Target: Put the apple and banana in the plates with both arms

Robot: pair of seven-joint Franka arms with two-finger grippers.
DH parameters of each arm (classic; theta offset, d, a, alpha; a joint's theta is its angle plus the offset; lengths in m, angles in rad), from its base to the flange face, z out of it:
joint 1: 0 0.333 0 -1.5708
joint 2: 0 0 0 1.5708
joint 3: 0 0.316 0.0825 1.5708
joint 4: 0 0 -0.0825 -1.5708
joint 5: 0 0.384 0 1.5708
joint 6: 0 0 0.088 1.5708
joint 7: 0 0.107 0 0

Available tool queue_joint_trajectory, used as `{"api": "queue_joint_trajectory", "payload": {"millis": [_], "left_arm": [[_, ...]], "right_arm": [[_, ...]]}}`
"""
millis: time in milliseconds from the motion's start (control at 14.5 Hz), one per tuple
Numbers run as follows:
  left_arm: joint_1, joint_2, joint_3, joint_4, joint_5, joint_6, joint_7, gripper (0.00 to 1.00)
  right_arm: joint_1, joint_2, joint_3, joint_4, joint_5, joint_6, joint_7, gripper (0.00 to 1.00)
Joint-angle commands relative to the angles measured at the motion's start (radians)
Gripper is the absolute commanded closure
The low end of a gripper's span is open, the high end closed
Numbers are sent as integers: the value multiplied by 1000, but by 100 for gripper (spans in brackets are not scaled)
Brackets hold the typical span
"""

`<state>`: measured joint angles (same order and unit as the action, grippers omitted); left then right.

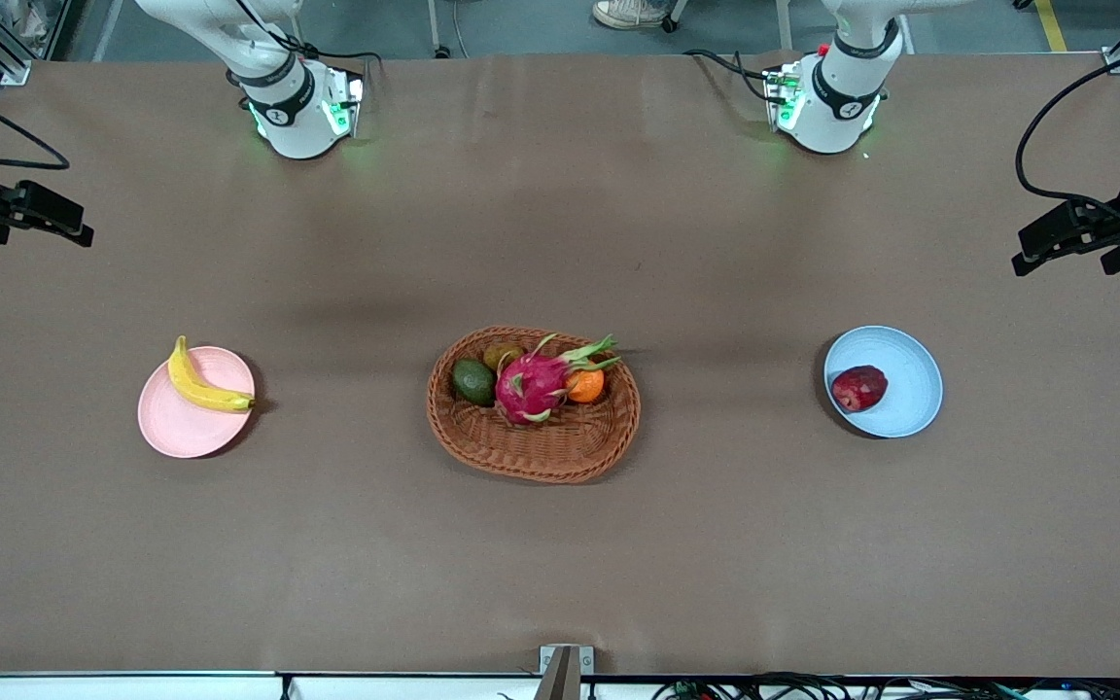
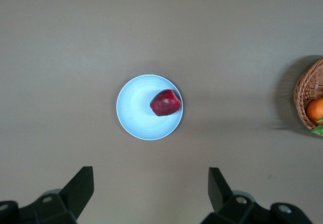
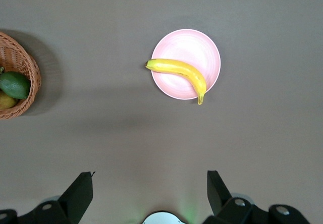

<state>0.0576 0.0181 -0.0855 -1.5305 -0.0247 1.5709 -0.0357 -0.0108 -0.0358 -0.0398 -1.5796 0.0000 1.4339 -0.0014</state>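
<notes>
The tabletop (image 1: 560, 564) carried three things in a row across its middle, all well clear of its edges. Nearest the camera stood the basket (image 1: 533, 403) at the centre, holding a dragon fruit (image 1: 533, 386), an orange (image 1: 585, 386) and an avocado (image 1: 473, 381), the fruits left out of the task. Toward the right arm's end lay the pink plate (image 1: 192, 413) with the banana (image 1: 200, 383) on it; toward the left arm's end lay the blue plate (image 1: 895, 384) with the apple (image 1: 858, 388) in it. Each plate sat on the side of the arm that would serve it, which suits a two-armed placement, and both fruits appeared already delivered. The banana lay flat across the part of its plate farther from the camera, its long axis running aslant from the far rim to the rim on the basket side, both dark tips reaching or overhanging the rim because the fruit is about as long as the plate is wide. The apple rested off-centre, near the rim on the basket side; its axis could not be told. Farthest from the camera, the right gripper (image 1: 30, 214) hung over the table's edge at its own end, jaws wide and empty, and the left gripper (image 1: 1085, 238) did likewise at its end, each apparently withdrawn, clear of the plates.
</notes>
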Motion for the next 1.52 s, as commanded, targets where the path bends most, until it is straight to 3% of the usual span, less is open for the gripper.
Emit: {"api": "queue_joint_trajectory", "payload": {"millis": [0, 1452], "left_arm": [[2, 6, -6, 21, 17, -20, 16, 0], [4, 8, -8, 21, 16, -20, 14, 0]], "right_arm": [[20, -74, -28, -59, -20, -7, 6, 0], [19, -95, -23, -51, -8, -4, 6, 0]]}}
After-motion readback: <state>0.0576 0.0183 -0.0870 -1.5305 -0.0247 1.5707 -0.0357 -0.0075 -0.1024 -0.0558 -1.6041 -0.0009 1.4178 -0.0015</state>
